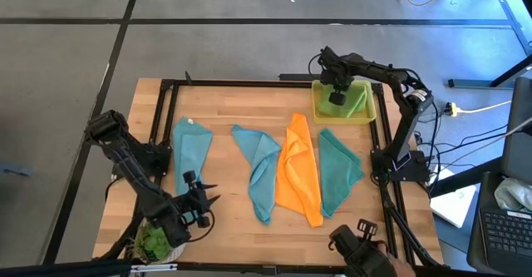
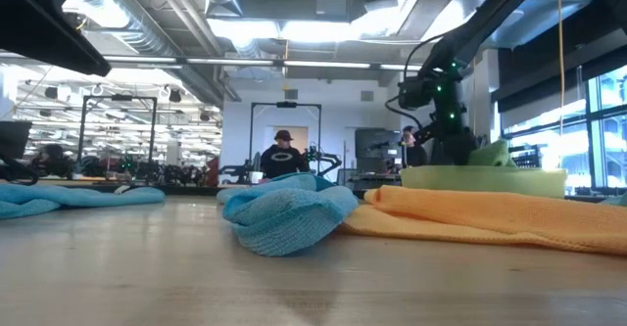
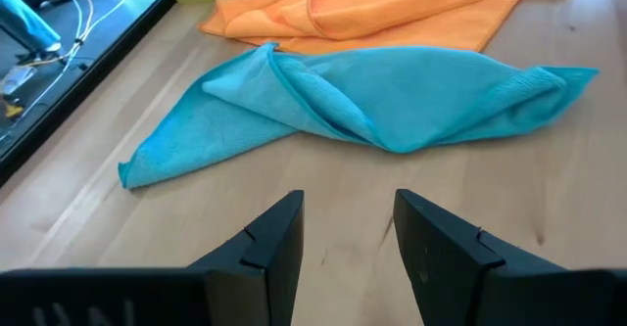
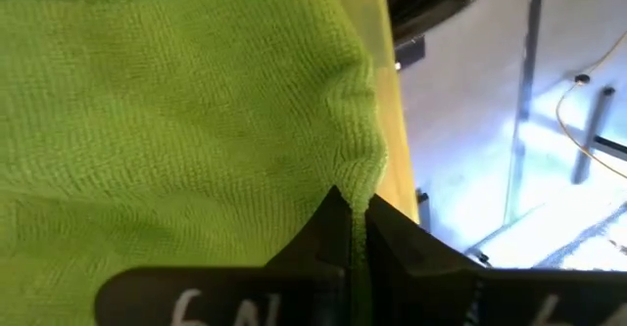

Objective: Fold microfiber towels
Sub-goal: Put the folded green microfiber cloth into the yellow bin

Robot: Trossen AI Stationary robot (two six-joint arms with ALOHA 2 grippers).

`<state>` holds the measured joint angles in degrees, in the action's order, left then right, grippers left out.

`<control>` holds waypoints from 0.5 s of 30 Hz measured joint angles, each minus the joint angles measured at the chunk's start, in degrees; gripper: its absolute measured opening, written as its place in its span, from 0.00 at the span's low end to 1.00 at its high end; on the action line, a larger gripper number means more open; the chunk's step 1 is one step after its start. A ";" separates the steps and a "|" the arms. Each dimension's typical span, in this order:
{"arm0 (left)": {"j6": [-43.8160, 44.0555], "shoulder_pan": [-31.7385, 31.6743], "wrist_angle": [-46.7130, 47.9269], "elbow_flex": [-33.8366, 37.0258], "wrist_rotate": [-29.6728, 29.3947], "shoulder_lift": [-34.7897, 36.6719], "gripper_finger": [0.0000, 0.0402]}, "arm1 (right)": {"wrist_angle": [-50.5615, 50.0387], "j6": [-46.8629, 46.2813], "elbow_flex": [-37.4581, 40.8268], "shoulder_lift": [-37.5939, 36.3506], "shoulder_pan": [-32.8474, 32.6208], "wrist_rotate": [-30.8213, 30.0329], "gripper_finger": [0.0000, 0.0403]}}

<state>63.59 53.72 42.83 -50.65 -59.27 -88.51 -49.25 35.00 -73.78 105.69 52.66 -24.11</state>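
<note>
Right gripper (image 4: pixel 358 230) pinches, apparently, the lime green towel (image 4: pixel 176 130) edge; left gripper (image 3: pixel 348 230) gapes, empty

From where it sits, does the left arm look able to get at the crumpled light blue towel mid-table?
Probably yes: the left gripper is open, facing the light blue towel, with only bare table between.

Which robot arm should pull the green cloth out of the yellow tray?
Probably the right: its hand is already pinched on the green cloth in the tray. The left hand is far off.
</note>
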 joint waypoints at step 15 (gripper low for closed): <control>-0.22 -0.94 0.00 0.00 1.29 0.02 0.38 | 1.02 -6.60 -0.37 0.02 -0.05 -1.82 0.46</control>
<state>63.37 52.77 42.83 -50.65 -57.97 -88.49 -48.23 28.41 -74.15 105.71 52.61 -25.93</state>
